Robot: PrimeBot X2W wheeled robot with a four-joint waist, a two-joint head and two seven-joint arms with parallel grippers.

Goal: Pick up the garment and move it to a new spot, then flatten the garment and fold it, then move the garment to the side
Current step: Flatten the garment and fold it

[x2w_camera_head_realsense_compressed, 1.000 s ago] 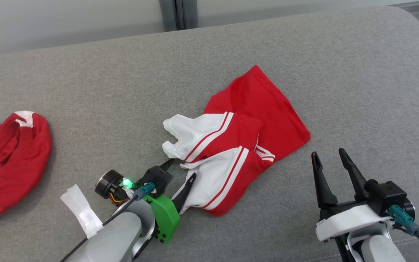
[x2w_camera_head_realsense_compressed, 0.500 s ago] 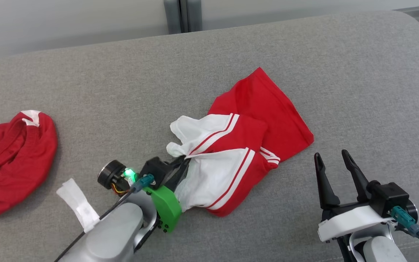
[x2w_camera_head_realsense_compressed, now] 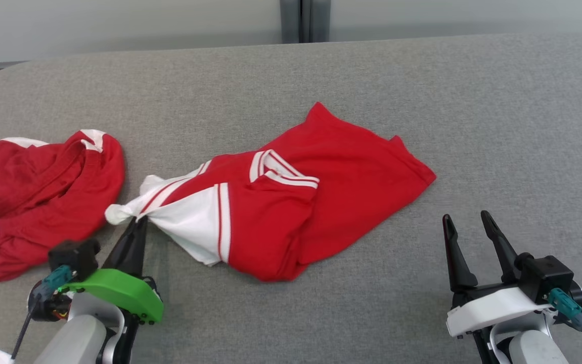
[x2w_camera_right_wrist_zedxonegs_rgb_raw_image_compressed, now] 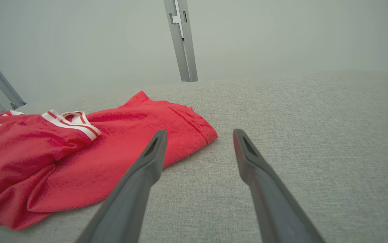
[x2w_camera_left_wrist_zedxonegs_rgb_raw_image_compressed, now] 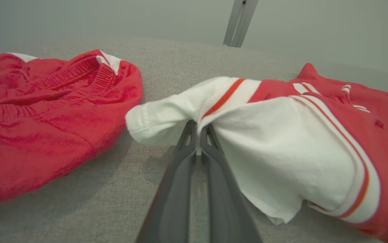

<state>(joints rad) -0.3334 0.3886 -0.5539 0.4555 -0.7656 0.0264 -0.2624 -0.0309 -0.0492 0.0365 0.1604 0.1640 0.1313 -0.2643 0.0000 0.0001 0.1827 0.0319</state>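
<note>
A red jersey (x2w_camera_head_realsense_compressed: 291,202) with white, striped sleeves lies crumpled near the middle of a grey fabric-covered table (x2w_camera_head_realsense_compressed: 473,101). The left jaws are clamped on the end of one white sleeve (x2w_camera_head_realsense_compressed: 184,225), at the jersey's left end, close beside a heap of red shorts (x2w_camera_head_realsense_compressed: 43,197). The right jaws stand apart and empty, off the jersey's right hem, not touching it. Only the first grip looks made; moving, flattening, folding and setting aside all seem left to do.

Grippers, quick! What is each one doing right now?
Left gripper: closed, pinching the white end of the shirt.
Right gripper: open, holding nothing.
</note>
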